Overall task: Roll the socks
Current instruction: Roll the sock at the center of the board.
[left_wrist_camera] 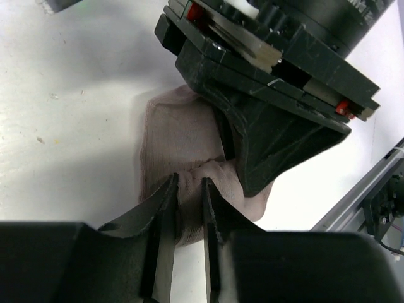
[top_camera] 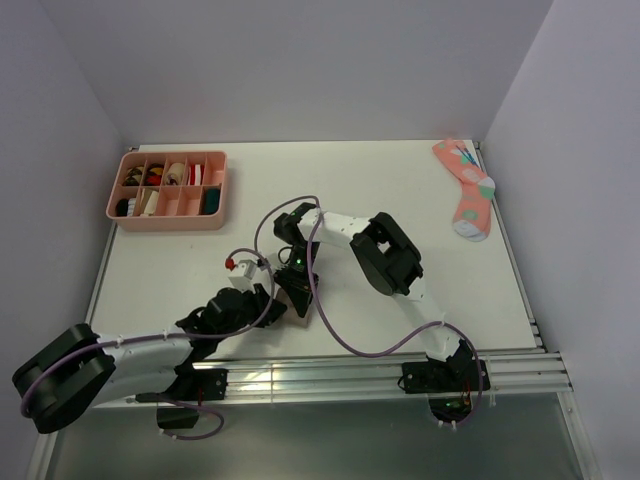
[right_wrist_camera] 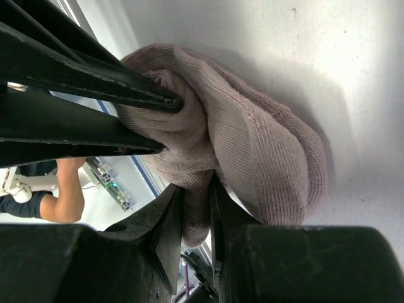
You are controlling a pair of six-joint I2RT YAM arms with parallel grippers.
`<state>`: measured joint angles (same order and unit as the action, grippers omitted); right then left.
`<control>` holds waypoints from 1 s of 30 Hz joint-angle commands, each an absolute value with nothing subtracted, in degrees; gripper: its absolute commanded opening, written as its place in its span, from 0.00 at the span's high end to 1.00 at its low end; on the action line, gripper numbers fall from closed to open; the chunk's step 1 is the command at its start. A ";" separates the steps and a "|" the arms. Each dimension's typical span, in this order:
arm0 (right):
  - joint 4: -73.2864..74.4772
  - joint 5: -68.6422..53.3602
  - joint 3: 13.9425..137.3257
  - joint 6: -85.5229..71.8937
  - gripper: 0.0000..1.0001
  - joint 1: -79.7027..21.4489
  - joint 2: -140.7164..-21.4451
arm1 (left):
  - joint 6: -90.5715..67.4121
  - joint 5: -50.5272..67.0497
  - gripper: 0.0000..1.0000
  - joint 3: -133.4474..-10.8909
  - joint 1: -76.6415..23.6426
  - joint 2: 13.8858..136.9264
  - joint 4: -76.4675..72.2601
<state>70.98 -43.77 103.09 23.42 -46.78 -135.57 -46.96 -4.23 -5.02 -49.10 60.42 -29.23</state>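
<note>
**Taupe sock (right_wrist_camera: 265,158) pinched from both sides**

The sock lies bunched on the white table (top_camera: 380,175), near the front edge where the two arms meet. The left gripper (left_wrist_camera: 189,183) has its fingers pressed close on a raised fold of the fabric — cloth fills the narrow gap. The right gripper (right_wrist_camera: 197,189) nips another part of the bundle, jaws almost together. Well apart from them — a pink spotted sock (top_camera: 466,190) at the far right, and a pink tray (top_camera: 165,221) of small items at the far left.
</note>
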 commanded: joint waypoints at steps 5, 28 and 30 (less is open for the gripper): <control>53.27 -30.59 97.83 25.05 0.68 -46.23 -135.71 | -47.10 -3.69 1.00 -8.26 -49.75 65.30 -25.24; 30.15 -38.58 70.68 22.75 0.52 -34.72 -99.42 | -56.86 -5.27 1.00 -15.03 -49.57 72.33 -10.64; 28.66 -38.32 68.57 24.16 0.52 -34.72 -95.29 | -57.39 -5.01 1.00 -16.08 -49.40 72.33 -8.27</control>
<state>34.09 -38.15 71.02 21.08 -34.26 -101.10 -56.84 -6.26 -15.84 -49.10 70.72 -19.25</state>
